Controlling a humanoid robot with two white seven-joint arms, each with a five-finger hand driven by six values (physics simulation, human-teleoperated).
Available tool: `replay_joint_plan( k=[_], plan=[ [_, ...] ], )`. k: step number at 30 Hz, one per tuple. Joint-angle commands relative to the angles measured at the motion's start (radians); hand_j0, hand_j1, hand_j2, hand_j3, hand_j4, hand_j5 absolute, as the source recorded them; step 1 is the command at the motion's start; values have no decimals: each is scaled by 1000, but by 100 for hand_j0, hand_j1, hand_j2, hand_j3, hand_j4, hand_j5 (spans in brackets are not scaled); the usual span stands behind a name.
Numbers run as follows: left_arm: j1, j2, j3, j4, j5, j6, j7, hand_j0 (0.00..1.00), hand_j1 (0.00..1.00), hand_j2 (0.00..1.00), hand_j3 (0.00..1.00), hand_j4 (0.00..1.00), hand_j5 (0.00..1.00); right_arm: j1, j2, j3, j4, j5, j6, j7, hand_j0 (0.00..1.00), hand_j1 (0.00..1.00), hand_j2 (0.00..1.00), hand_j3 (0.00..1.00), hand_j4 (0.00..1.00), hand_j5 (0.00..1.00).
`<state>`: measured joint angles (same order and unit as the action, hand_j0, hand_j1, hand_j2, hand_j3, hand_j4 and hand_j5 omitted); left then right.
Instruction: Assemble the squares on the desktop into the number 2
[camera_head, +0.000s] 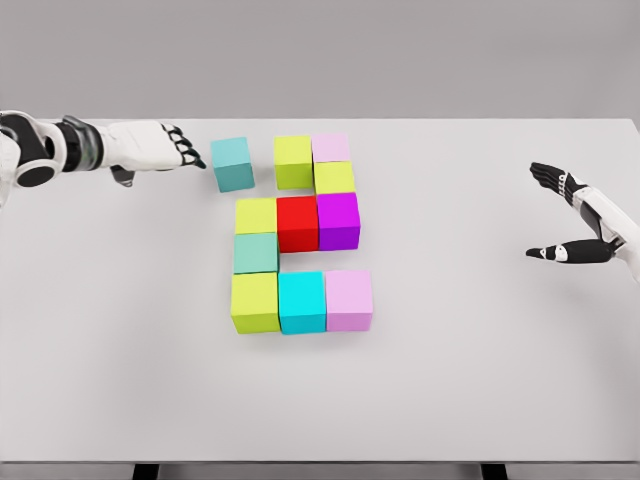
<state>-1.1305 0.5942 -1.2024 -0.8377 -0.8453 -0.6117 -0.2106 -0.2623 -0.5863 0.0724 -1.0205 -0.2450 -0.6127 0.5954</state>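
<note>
1. The white table (480, 380) spans nearly the whole view, and both hands hover over it.
2. The left hand (165, 146) reaches in from the left edge, its dark fingers bent downward and holding nothing.
3. The right hand (580, 215) sits well to the right of the blocks, thumb and fingers spread wide apart with nothing between them.
4. The main cluster lies between the two hands, nearer the left one. Its bottom row is a yellow-green cube (255, 302), a cyan cube (302, 301) and a pale pink cube (349, 299), touching side by side.
5. Above that row stands a teal-green cube (256, 252), with a yellow cube (256, 214), a red cube (297, 221) and a purple cube (338, 220) forming the middle row.
6. Further up sit a lime cube (334, 177), a second lime cube (293, 161) and a light pink cube (331, 147).
7. A loose teal cube (232, 164) stands just beside the left fingertips, apart from the cluster.
</note>
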Motion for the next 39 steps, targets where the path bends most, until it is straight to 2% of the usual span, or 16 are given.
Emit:
replay_joint_plan(
  k=[1,15,25,39],
  plan=[
    [0,-13,1,0,2,1,0,100,100,100,100,100,100,0,-1,0,-1,-8,2,0,100,100,100,100,100,100],
    [-8,-50,4,15,2,1,0,100,100,100,100,100,100,0,-1,0,-3,-8,2,0,100,100,100,100,100,100],
    [-26,-68,9,98,0,1,0,100,100,100,100,100,100,0,-1,0,-3,-8,2,0,100,100,100,100,100,100],
    [-35,-117,12,126,2,1,0,100,100,100,100,100,100,2,-1,0,-4,-8,2,0,100,100,100,100,100,100]
  ],
)
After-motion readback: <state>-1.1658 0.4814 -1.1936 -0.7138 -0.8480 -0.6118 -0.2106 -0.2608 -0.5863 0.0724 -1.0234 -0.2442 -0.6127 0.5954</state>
